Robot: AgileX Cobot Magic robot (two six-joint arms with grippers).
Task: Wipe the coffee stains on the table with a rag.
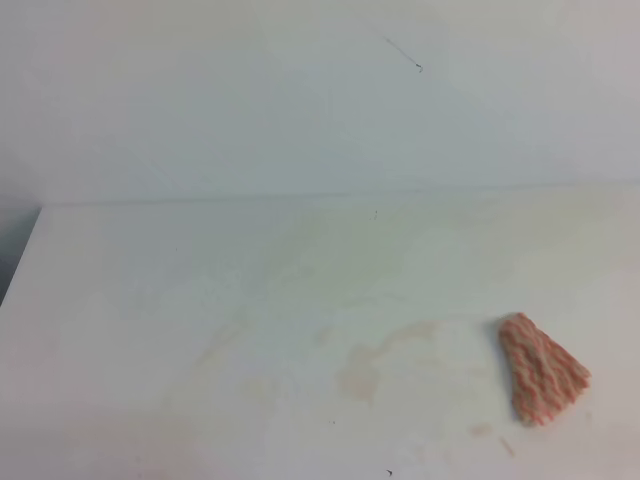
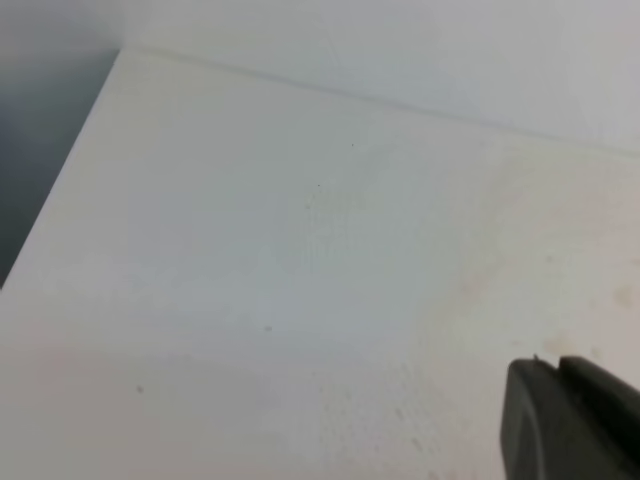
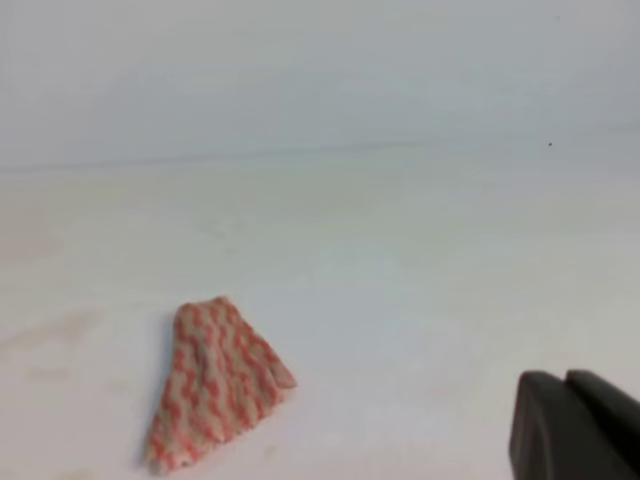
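Observation:
The rag (image 1: 541, 370), a red-and-white checked triangular cloth, lies flat on the white table (image 1: 150, 300) at the right front. The coffee stains (image 1: 358, 378) are a pale tan blob left of the rag, with faint beige smears (image 1: 415, 330) toward it. Neither gripper shows in the exterior high view. In the right wrist view the rag (image 3: 215, 380) lies left of my right gripper (image 3: 565, 378), well apart from it; its dark fingers are together and empty. My left gripper (image 2: 557, 365) shows at the bottom right of its view, fingers together, over bare table.
A white wall (image 1: 300, 100) rises behind the table's back edge. The table's left edge (image 2: 60, 190) drops to a dark floor. Faint yellowish marks (image 1: 330, 250) cover the table's middle. Small tan spots (image 1: 482, 430) lie in front of the rag.

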